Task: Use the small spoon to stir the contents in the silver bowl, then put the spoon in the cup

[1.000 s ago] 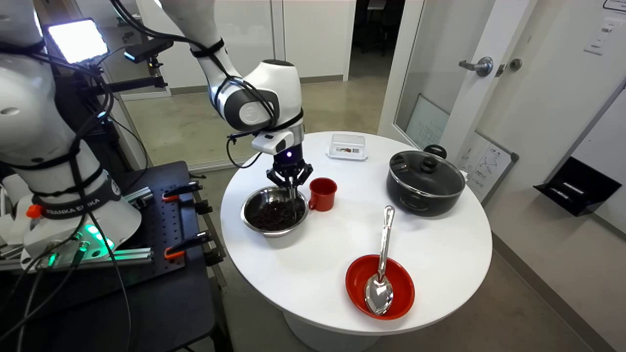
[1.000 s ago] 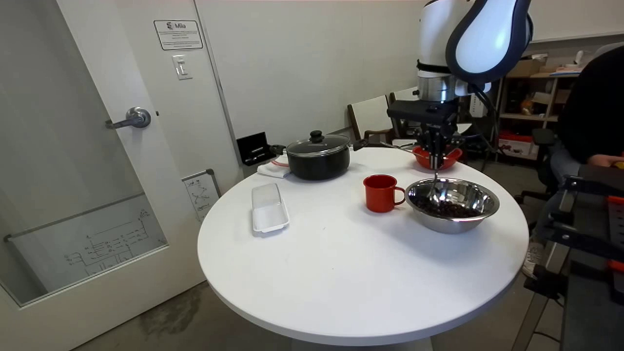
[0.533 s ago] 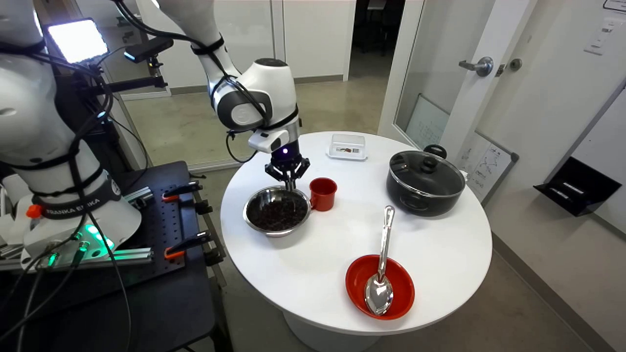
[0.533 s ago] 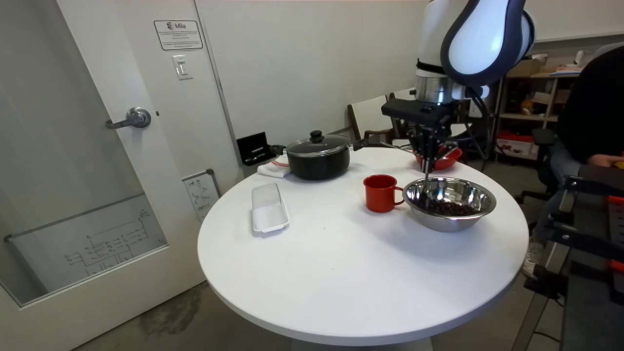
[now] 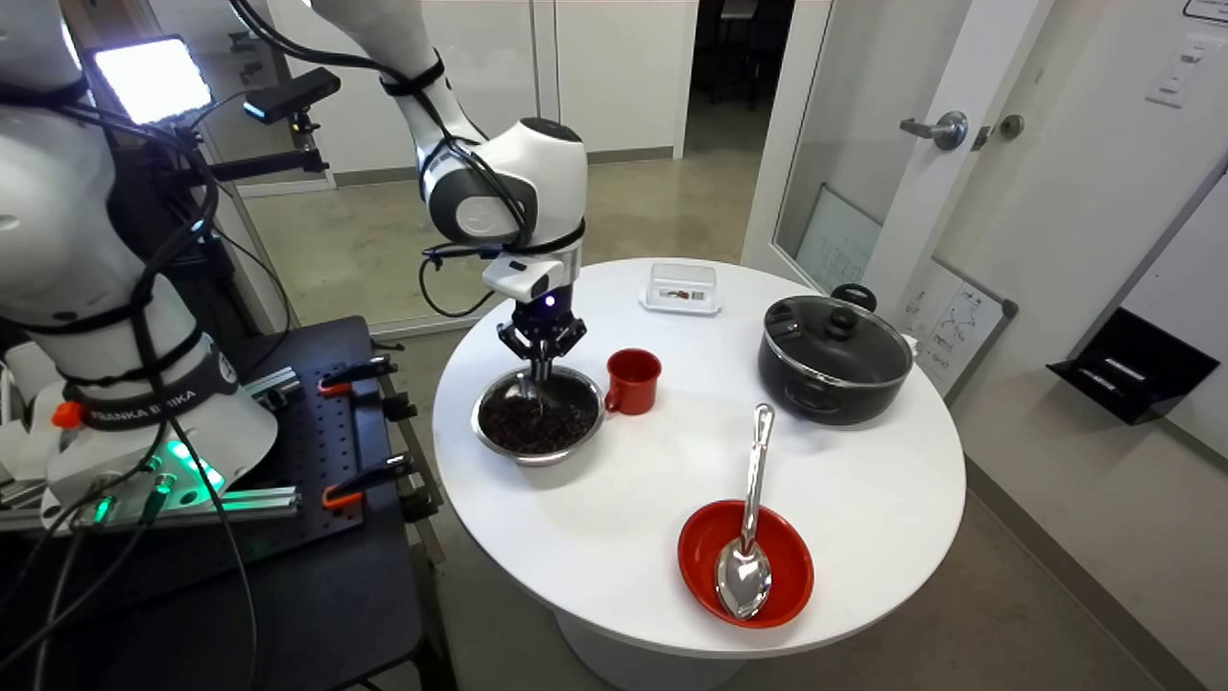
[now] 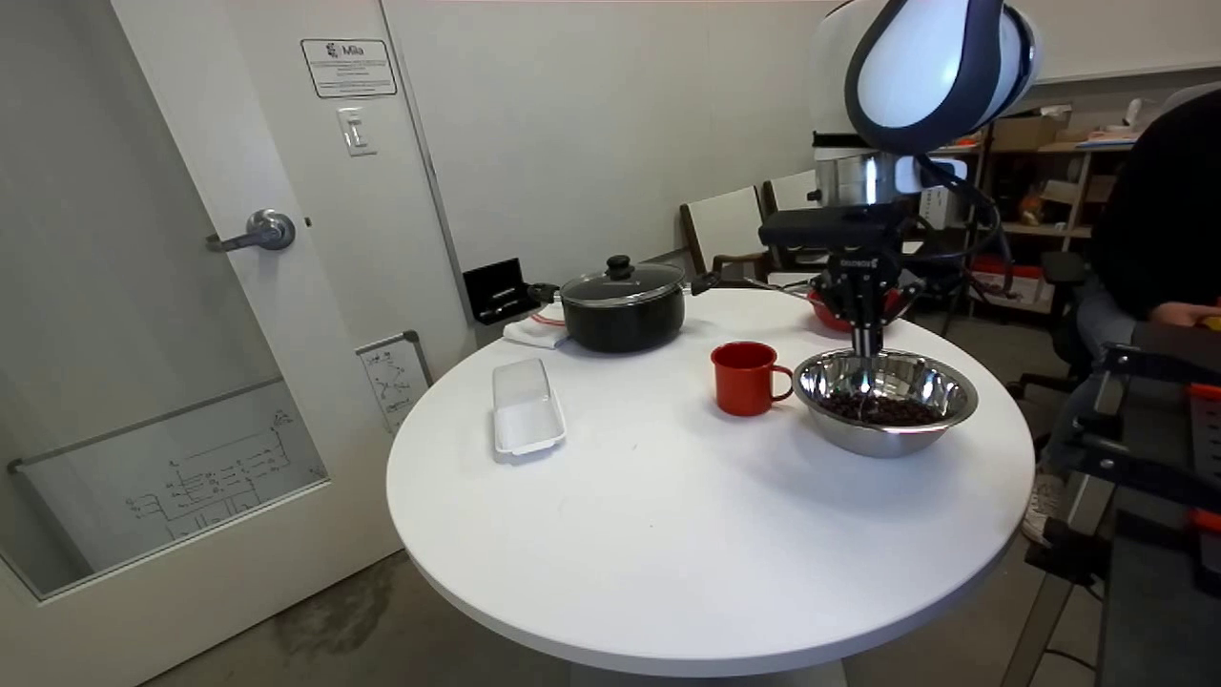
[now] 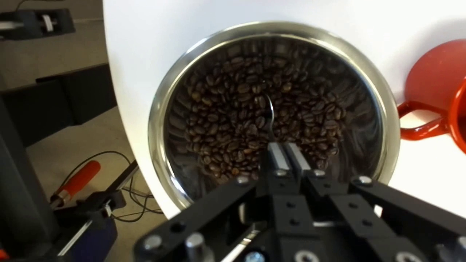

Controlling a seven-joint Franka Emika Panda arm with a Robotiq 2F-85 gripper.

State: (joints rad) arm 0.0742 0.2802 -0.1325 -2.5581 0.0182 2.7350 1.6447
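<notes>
On the round white table [image 5: 662, 461], near the edge farthest from the robot base [image 5: 230, 437], stands a black lidded cooking pot [image 5: 837, 360]. The silver mixing bowl [image 6: 878, 442] sits near the edge closest to that base. By another stretch of edge, a shallow red bowl [image 5: 698, 557] holds a long serving spoon [image 5: 749, 509]. The gripper [image 7: 287, 154] hangs over the silver mixing bowl, pinched narrow. A red mug [image 6: 744, 382] stands just beside that bowl. Held in the gripper, the small spoon [image 7: 271, 118] dips its lower end among the bowl's coffee beans [image 7: 233, 127].
</notes>
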